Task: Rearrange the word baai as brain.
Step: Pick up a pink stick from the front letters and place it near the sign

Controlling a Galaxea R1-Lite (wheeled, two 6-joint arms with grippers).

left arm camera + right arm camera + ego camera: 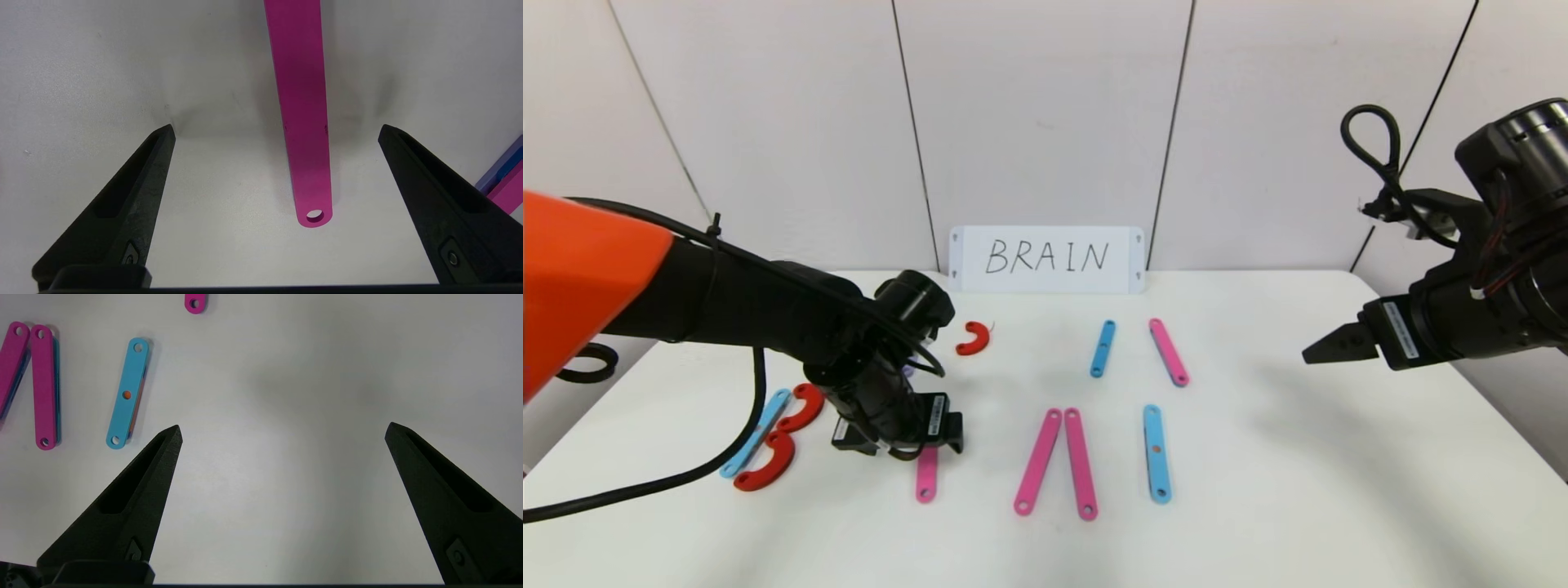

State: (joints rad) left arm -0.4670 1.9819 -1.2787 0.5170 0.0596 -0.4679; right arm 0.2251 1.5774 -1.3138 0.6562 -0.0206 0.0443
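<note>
Left tool (276, 130) low over the table (1258, 506), jaws spread wide and empty, straddling a pink strip (304, 122) without touching it. Just left of that: a blue strip (756, 433) with two red curves (780, 441) against it, a third red curve (973, 338) farther back. Toward the middle, two pink strips (1058, 461) meeting at their far ends; beside them another blue strip (1156, 453). Right tool (282, 428) released, raised at the right edge, well apart from the pieces.
</note>
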